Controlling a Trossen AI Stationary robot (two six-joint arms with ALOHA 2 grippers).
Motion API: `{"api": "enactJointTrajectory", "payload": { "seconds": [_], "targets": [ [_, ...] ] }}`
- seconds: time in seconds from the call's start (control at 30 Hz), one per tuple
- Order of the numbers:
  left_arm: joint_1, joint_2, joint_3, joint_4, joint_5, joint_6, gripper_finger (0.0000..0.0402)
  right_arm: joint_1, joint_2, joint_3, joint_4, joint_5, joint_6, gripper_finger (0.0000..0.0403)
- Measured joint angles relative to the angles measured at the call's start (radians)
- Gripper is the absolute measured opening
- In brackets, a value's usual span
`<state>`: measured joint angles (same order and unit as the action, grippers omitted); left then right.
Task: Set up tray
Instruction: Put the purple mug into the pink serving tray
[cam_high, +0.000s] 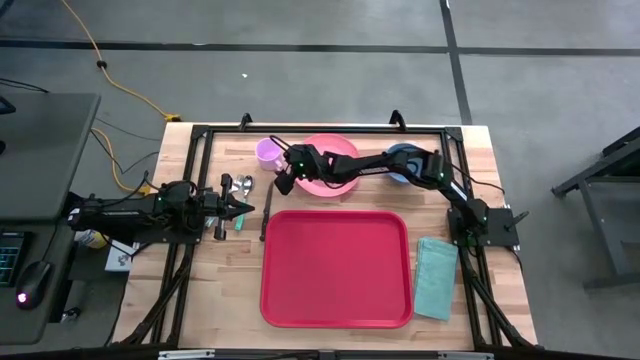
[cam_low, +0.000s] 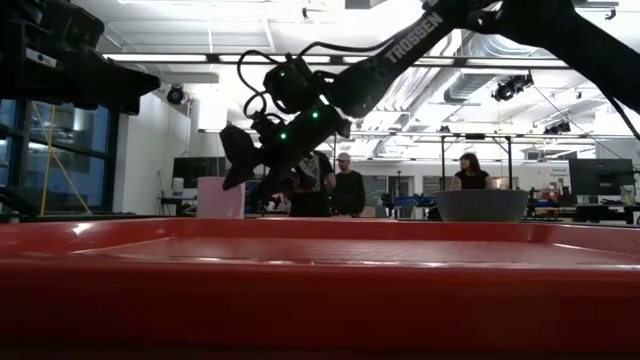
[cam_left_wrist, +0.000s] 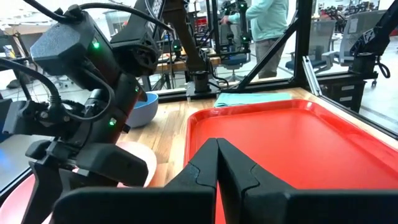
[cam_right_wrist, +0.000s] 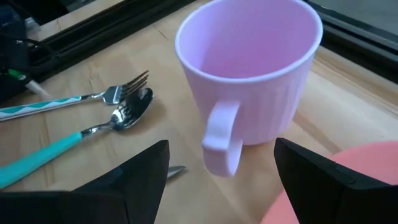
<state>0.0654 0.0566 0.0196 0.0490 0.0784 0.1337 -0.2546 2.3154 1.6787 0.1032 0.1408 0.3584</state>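
Right gripper (cam_right_wrist: 221, 177) hangs with its two dark fingers (cam_right_wrist: 134, 180) spread wide, nothing between them. Straight ahead of the fingertips, close, stands a pale pink mug (cam_right_wrist: 252, 81), upright on the wooden table (cam_right_wrist: 81, 165), mouth up, its handle turned back toward the gap between the fingers; no contact visible. Just off one fingertip lies the rim of a round pink plate (cam_right_wrist: 367, 162), beside the mug. On the other side of the mug, further out from the gripper, a fork (cam_right_wrist: 87, 98) and a spoon (cam_right_wrist: 93, 132) with teal handles lie flat and side by side on the wood, heads toward the mug. A small metal tip shows near the fingertip on that side; what it belongs to cannot be told.

High view: right gripper (cam_high: 286, 180) is reached across the plate (cam_high: 335, 150), with the mug (cam_high: 267, 152) just beyond it. A blue bowl (cam_high: 400, 155) sits behind the gripper, under the arm.

Red tray (cam_high: 336, 267) lies flat on the table on the near side of the gripper, just beside the plate, nothing on it. A folded teal napkin (cam_high: 436, 277) lies along the tray's far short edge, well away from the gripper.

Left gripper (cam_high: 240, 209) waits raised by the cutlery, close to the tray's other short edge, fingers (cam_left_wrist: 199, 174) pressed together, holding nothing.
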Motion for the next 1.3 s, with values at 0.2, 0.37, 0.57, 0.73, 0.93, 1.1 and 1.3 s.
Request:
{"api": "enactJointTrajectory", "payload": {
  "seconds": [0.2,0.37,0.57,0.73,0.93,1.1,1.3],
  "targets": [
    [0.0,0.0,0.0,0.0,0.0,0.0,0.0037,0.0,0.006,0.0,0.031,0.008,0.0,0.0271],
    [0.0,0.0,0.0,-0.001,0.0,-0.002,0.0037,0.002,0.024,0.0,0.046,-0.001,0.015,0.0263],
    [0.0,0.0,0.0,-0.007,0.0,-0.002,0.0037,0.005,0.038,0.0,0.059,-0.003,0.031,0.0238],
    [0.0,0.0,0.0,-0.007,0.0,-0.006,0.0037,0.006,0.038,0.002,0.069,0.009,0.028,0.0208],
    [0.0,0.0,0.0,-0.015,0.0,-0.007,0.0037,0.006,0.038,0.002,0.076,0.011,0.03,0.0154],
    [0.0,0.0,0.0,-0.027,0.0,-0.007,0.0037,0.007,0.038,0.002,0.082,0.01,0.03,0.0104],
    [0.0,0.0,0.0,-0.026,0.0,-0.007,0.0037,0.007,0.038,0.002,0.083,0.01,0.026,0.0049]
  ]
}}
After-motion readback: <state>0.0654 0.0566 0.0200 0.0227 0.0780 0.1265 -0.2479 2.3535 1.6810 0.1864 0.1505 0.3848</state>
